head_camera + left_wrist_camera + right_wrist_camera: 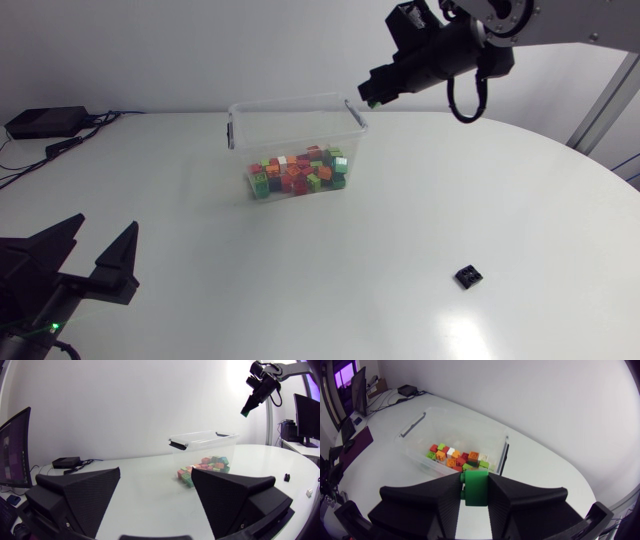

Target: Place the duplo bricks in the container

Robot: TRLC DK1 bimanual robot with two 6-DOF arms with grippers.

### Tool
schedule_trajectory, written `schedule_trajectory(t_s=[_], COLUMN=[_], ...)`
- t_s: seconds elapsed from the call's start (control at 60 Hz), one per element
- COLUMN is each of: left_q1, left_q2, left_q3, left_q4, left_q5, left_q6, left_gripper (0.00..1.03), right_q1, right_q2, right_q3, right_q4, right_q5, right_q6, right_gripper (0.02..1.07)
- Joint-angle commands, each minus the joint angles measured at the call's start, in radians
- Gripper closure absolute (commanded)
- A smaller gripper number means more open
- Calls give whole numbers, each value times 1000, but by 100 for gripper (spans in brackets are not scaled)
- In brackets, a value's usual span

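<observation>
1. My right gripper [375,98] is clenched on a green duplo brick [476,487], one finger on each side. It hangs in the air to the right of the container, at 1 o'clock of the table [480,190].
2. The clear container [240,150] stands at 12 o'clock, with many coloured bricks [298,175] inside.
3. My left gripper [105,222] is at 8 o'clock, fingers spread, grasping nothing.
4. A small black piece [468,276] lies at 4 o'clock, well apart from the container.

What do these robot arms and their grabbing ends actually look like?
The left end effector and right end effector are matte black, each with two broad, wedge-shaped fingers that have a finely textured inner face. The right arm is silver-grey further back, black nearer its tip, with a looping black cable.
</observation>
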State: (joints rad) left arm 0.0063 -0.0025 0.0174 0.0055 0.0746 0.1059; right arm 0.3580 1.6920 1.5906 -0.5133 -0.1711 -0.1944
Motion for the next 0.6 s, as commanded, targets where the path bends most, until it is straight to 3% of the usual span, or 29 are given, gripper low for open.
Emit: schedule_trajectory(t_s=[0.0, 0.4, 0.583], left_q1=[9, 9, 9], left_q2=[-8, -8, -8], left_q3=[-19, -19, -19], left_q4=[13, 13, 13], left_q5=[11, 10, 11], left_q6=[9, 11, 9], left_gripper=[4, 4, 4], right_q1=[47, 170, 170], right_q2=[41, 245, 328], right_q3=[-21, 109, 192], right_q4=[75, 251, 260], right_q5=[28, 125, 139], right_q6=[64, 124, 125], right_gripper=[85, 84, 82])
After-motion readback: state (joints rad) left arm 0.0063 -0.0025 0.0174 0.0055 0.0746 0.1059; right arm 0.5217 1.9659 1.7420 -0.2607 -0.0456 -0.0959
